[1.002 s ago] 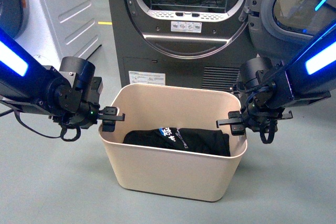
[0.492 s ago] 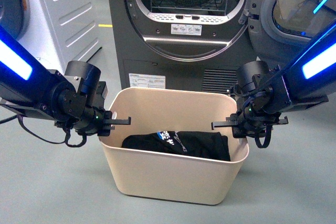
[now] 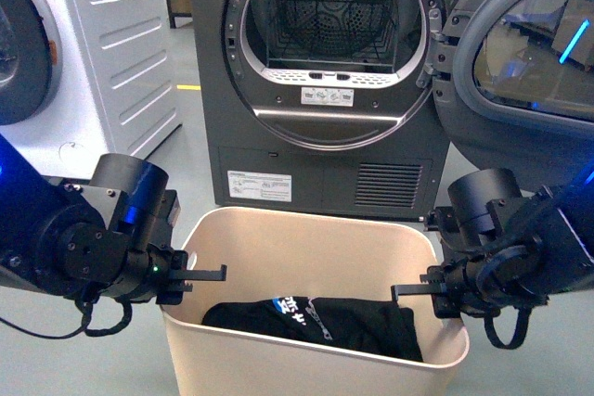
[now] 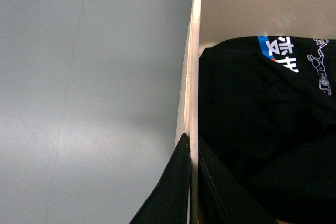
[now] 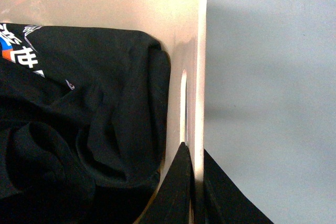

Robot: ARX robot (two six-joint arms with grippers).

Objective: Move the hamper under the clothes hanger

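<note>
Hamper (image 3: 306,248), on the floor before the open dryer (image 3: 316,150), which we hold with the left gripper (image 3: 197,277) and right gripper (image 3: 422,290) each pinched shut across an opposite wall; should our arms travel unevenly, the thin rim could slip free or the load tip.

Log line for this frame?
left gripper: clamped on hamper wall | right gripper: clamped on opposite wall | contents: black garment | clothes hanger: not in view

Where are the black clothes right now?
In the front view, the black clothes lie inside the beige hamper, between the left gripper and right gripper, in front of the open dryer.
</note>
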